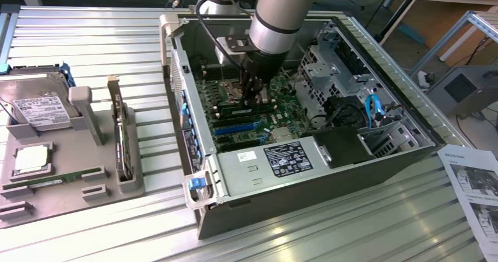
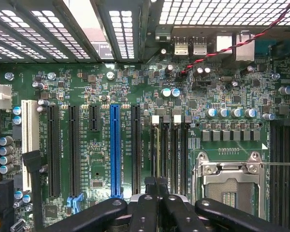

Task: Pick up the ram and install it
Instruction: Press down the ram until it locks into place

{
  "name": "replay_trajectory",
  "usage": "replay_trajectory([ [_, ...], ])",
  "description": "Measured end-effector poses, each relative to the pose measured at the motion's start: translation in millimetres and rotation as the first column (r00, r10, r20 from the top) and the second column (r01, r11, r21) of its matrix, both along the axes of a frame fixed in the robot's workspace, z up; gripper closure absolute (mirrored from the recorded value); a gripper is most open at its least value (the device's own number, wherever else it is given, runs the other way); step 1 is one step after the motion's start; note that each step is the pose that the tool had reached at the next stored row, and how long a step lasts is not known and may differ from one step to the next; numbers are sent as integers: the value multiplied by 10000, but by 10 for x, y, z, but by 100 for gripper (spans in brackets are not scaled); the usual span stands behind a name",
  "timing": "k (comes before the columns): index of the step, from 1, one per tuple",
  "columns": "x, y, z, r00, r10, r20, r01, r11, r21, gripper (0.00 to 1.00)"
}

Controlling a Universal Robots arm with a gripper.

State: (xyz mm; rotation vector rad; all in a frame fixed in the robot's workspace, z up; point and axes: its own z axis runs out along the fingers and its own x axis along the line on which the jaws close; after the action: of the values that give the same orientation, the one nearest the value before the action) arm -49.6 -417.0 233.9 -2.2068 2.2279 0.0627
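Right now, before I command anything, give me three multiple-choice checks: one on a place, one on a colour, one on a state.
1. Where does the green ram lie?
A. in the grey tray
B. on the printed sheet
C. on the hard drive

2. What colour is the long slot between the black ones on the motherboard?
A. red
B. blue
C. yellow

3. How is the tool?
A. wide open over the tray
B. shut, down inside the case
C. open above the sheet

Answers: 1 A, the stick sits in the tray's rear ram slot. 2 B, the wrist view shows it bright blue. 3 B, its fingers meet just above the board.
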Motion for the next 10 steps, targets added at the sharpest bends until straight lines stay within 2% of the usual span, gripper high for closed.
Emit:
replay_trajectory([
  [10,0,-3,-17,10000,-1,0,1,10000,-1,89],
])
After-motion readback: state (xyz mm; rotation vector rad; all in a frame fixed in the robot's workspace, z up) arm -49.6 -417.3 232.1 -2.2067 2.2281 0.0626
